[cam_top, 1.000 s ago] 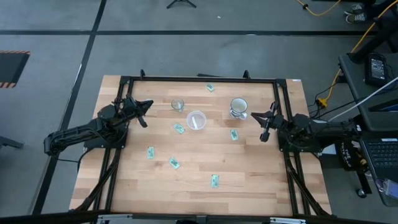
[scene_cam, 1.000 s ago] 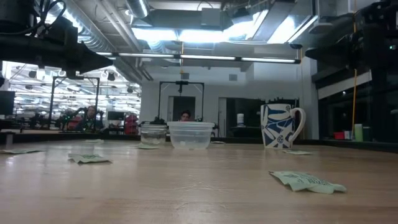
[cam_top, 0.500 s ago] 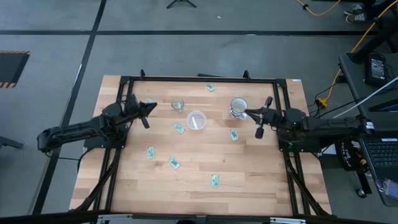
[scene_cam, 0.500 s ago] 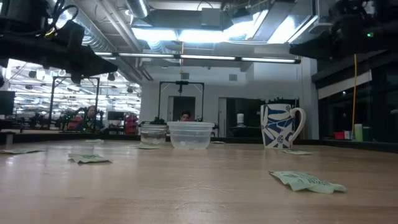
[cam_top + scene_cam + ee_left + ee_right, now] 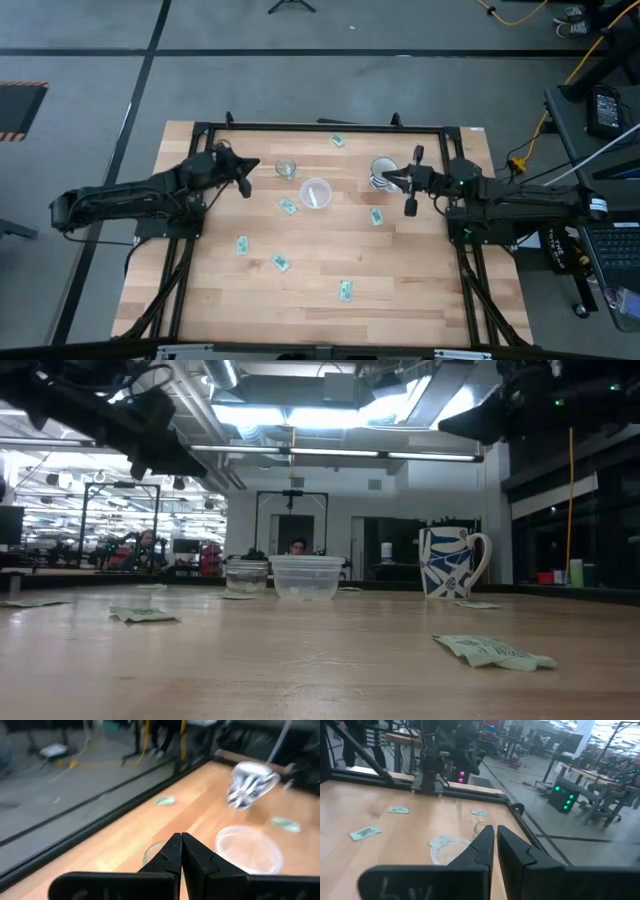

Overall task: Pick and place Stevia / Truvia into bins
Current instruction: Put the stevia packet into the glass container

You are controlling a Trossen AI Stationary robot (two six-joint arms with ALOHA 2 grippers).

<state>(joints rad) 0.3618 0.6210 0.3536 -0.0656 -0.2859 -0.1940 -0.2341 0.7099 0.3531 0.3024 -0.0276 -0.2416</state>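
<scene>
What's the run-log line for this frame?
left gripper: shut, empty, above table near small cup | right gripper: near-shut, empty, beside mug | sachets: on table | wide cup: centre

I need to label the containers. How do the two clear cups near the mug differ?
The small clear cup is narrower than the wide translucent cup. The small cup stands nearer the left gripper; the wide cup sits nearer the table's middle. Both stand upright and open-topped on the table.

Left hand [image 5: 247, 176] pinched closed, right hand [image 5: 408, 190] nearly closed, both raised
</scene>
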